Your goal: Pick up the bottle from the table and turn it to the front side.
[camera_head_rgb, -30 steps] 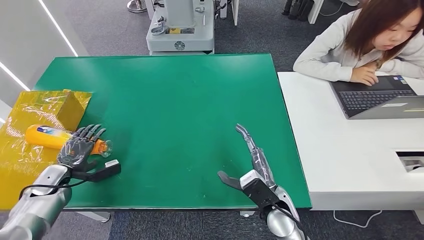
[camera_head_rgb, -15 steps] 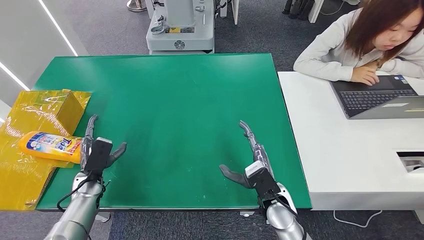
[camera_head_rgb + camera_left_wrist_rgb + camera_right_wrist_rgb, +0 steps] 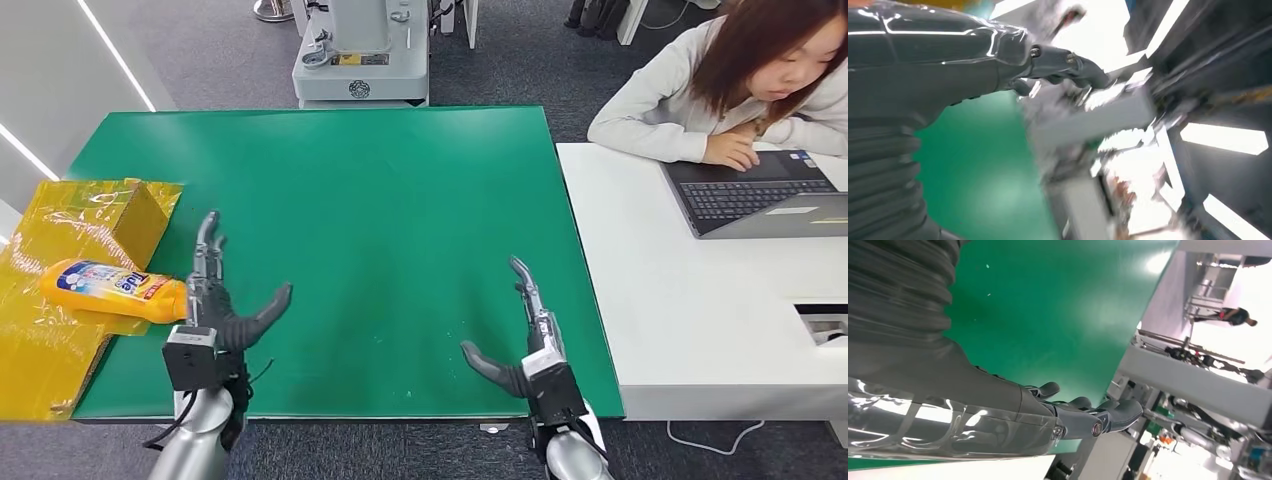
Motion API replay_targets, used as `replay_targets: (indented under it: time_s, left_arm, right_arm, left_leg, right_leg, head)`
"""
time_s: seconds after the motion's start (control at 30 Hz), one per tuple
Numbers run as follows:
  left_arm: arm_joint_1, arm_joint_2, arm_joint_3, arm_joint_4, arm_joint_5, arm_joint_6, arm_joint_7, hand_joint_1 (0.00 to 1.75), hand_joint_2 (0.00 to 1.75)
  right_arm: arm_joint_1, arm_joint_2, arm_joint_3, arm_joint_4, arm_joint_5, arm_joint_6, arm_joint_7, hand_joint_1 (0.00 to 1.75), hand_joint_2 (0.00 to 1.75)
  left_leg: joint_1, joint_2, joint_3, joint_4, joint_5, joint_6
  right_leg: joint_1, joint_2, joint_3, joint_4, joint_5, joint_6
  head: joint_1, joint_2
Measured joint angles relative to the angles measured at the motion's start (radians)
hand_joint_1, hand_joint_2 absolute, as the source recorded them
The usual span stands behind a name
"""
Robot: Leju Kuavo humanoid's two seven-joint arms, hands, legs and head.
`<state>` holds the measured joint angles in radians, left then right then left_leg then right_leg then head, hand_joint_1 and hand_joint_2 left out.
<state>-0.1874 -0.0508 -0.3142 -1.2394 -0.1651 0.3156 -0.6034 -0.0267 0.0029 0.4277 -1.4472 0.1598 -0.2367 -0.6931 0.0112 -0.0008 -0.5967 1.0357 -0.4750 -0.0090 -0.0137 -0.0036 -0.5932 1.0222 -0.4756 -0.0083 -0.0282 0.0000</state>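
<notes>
Bottle [image 3: 112,291] lying label-up on yellow wrap [image 3: 40,330] at table [image 3: 380,190] left edge, apparently front side showing. Left hand [image 3: 212,310] just beside it, spread, empty; right hand [image 3: 525,345] likewise empty. Looks done.

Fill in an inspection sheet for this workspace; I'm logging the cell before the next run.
Surface: green table, bare in the middle.
Job's things: orange bottle lying label-up on yellow film, at the table's left edge.
Clutter: yellow-wrapped box.
Hands: left hand beside the bottle, holding nothing; right hand open.
Cables: black cable at the left arm.
Surroundings: person at laptop on white desk.
</notes>
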Motion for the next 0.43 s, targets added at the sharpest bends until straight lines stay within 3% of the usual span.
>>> replay_targets:
  time_s: [0.13, 0.43]
  left_arm:
    - [0.051, -0.025, -0.055, -0.023, 0.016, -0.074, 0.026, 0.0, 1.75]
    - [0.135, -0.037, -0.083, -0.103, 0.008, -0.076, 0.023, 0.0, 1.75]
  right_arm:
    - [0.08, -0.001, -0.015, -0.128, 0.03, -0.029, 0.003, 0.0, 1.75]
    - [0.211, 0.0, -0.07, -0.343, 0.058, -0.042, 0.011, 0.0, 1.75]
  left_leg:
    - [0.0, 0.001, 0.0, 0.0, -0.001, 0.0]
    - [0.0, 0.001, 0.0, 0.0, -0.001, 0.0]
  right_leg:
    - [0.0, 0.001, 0.0, 0.0, 0.0, 0.0]
    - [0.0, 0.0, 0.0, 0.0, -0.001, 0.0]
  head:
    - [0.0, 0.0]
    - [0.0, 0.0]
